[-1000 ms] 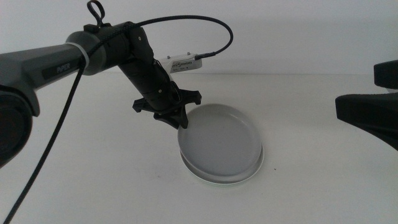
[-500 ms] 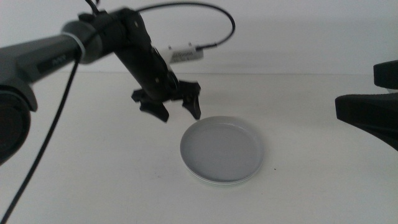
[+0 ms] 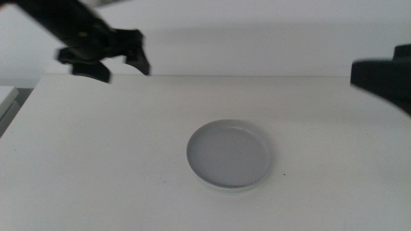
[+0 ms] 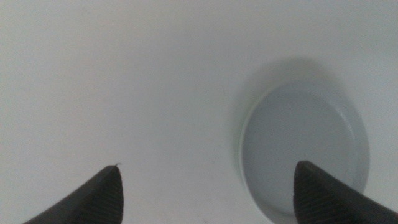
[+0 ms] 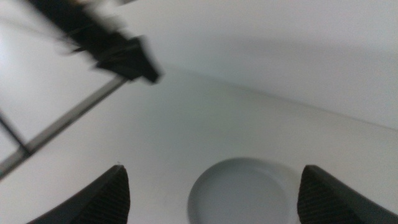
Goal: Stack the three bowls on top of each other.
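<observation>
The light grey bowl [image 3: 228, 153] lies on top of a stack in the middle of the white table, with the rims of the bowls under it just showing at its near edge [image 3: 225, 187]. Their colours are hard to tell. The stack also shows in the left wrist view [image 4: 305, 149] and the right wrist view [image 5: 239, 190]. My left gripper [image 3: 122, 66] is open and empty, high at the far left, well away from the stack. My right gripper [image 5: 211, 186] is open and empty, and the right arm [image 3: 385, 77] waits at the right edge.
The white table [image 3: 96, 160] spreads around the stack, with its far edge against a pale wall and its left edge near the picture's left side. The left arm shows blurred in the right wrist view [image 5: 99, 40].
My left gripper let go of the grey bowl, which settled flat on the stack. The gripper then rose and drew back to the far left. The right arm shifted slightly upward.
</observation>
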